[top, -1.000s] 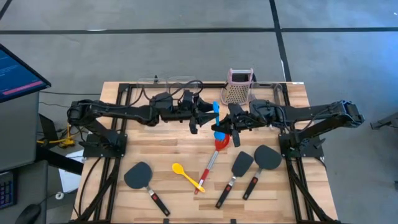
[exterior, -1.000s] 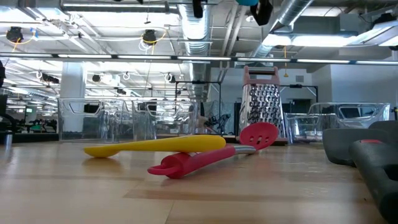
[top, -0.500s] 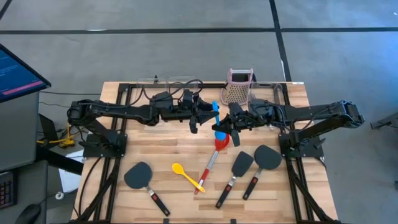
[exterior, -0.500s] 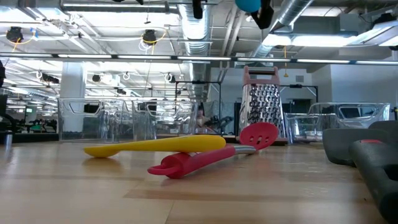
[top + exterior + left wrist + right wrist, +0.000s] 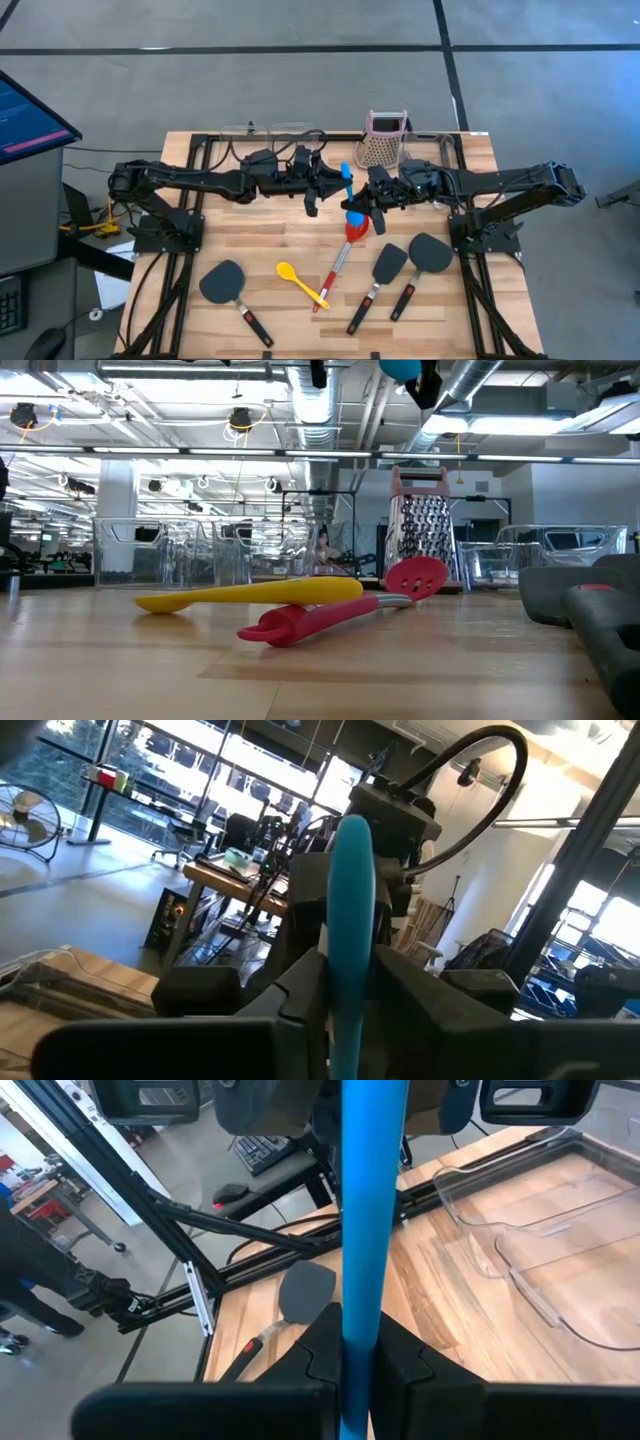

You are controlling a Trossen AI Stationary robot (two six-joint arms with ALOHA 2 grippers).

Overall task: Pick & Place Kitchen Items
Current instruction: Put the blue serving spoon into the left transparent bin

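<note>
Handover of the blue spoon (image 5: pixel 347 183), held above mid-table between my two grippers.

High view: my left gripper (image 5: pixel 328 186) reaches in from the left and my right gripper (image 5: pixel 370 204) from the right, so they meet nose to nose. The spoon lies between them with its long axis running far-to-near across the table (image 5: pixel 240 235), crosswise to both arms. My right gripper is the nearer. Its near end hangs over the head of the red spoon (image 5: pixel 340 260), which lies flat on the wood.

Low view: only the blue bowl (image 5: pixel 400 368) shows, at the upper edge and well clear of the table. The red spoon (image 5: pixel 330 615) and the yellow spoon (image 5: pixel 250 594) rest below it, in front of the grater (image 5: pixel 421 525).

Left wrist view: the blue spoon (image 5: pixel 350 910) rises straight out from between my left gripper's (image 5: pixel 345 982) fingers, which press against its handle on both sides.

Right wrist view: the same spoon (image 5: pixel 362 1200) runs lengthwise through my right gripper (image 5: pixel 358 1348), whose fingers also sit tight against the handle. A black spatula (image 5: pixel 305 1292) lies on the table beyond, and a clear bin (image 5: pixel 540 1230) stands off to one side.

Judgement: both jaws appear to pinch one handle. The coming move therefore turns on one side letting go, and the freed gripper should then draw away across the spoon's long axis.
</note>
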